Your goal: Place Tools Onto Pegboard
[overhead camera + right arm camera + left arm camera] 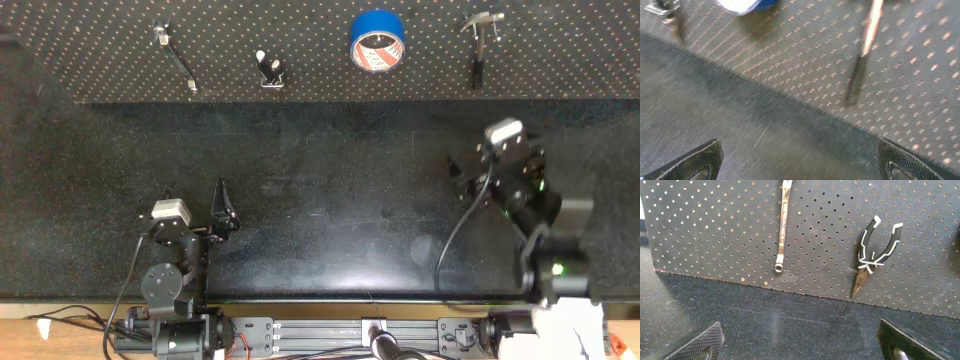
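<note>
Left end effector (800, 345) and right end effector (800, 162) both spread, holding nothing, over the table (330, 180). On the pegboard (100, 50): wrench (176, 56), pliers (872, 250), tape roll (377, 41), hammer (479, 45), all hanging. Task looks done; hammer's seating probably fine, hard to confirm.

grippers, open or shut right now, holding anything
Left gripper: open, holding nothing.
Right gripper: open, holding nothing.

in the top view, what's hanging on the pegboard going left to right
wrench → pliers → blue tape roll → hammer
</note>
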Motion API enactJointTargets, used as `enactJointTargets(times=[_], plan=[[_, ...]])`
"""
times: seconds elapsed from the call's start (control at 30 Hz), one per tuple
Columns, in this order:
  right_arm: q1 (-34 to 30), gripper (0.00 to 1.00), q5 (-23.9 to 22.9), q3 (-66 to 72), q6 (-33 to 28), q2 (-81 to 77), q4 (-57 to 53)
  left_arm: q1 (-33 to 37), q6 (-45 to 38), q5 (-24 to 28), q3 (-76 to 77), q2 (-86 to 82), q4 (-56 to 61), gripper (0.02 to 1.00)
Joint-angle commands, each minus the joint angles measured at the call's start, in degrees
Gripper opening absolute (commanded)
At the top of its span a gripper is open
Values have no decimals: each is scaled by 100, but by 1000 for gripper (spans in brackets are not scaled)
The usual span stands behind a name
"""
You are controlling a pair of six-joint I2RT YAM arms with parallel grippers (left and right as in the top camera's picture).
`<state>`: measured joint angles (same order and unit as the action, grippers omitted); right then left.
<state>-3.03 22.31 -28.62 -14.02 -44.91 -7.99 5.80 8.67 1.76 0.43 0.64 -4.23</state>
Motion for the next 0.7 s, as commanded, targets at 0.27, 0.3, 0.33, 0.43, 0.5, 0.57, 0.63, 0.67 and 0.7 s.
enactJointTargets(times=[0.27,0.3,0.33,0.43,0.5,0.57,0.63,0.67,0.7], plan=[[339,993,-931,2841,1408,3108,1799,-31,-11,2,-11,-44,-39,996],[341,993,-1215,2841,1432,3209,1622,-31,-11,2,-11,-44,-39,996],[341,993,-1456,2841,1447,3344,1394,-31,-11,2,-11,-44,-39,993],[339,993,-2024,2841,1899,3886,608,-31,-11,2,-11,-44,-39,996],[339,993,-2020,2841,1958,4138,391,-31,-11,2,-11,-44,-39,996],[389,993,-2000,2841,2074,4225,391,-31,-11,2,-11,-44,-39,996],[535,993,-1996,2841,2153,4454,391,-31,-11,2,-11,-44,-39,996],[566,993,-1996,2839,2153,4487,389,-31,-11,2,-11,-44,-39,996],[577,993,-1993,2839,2153,4487,391,-31,-11,2,-11,-44,-39,996]])
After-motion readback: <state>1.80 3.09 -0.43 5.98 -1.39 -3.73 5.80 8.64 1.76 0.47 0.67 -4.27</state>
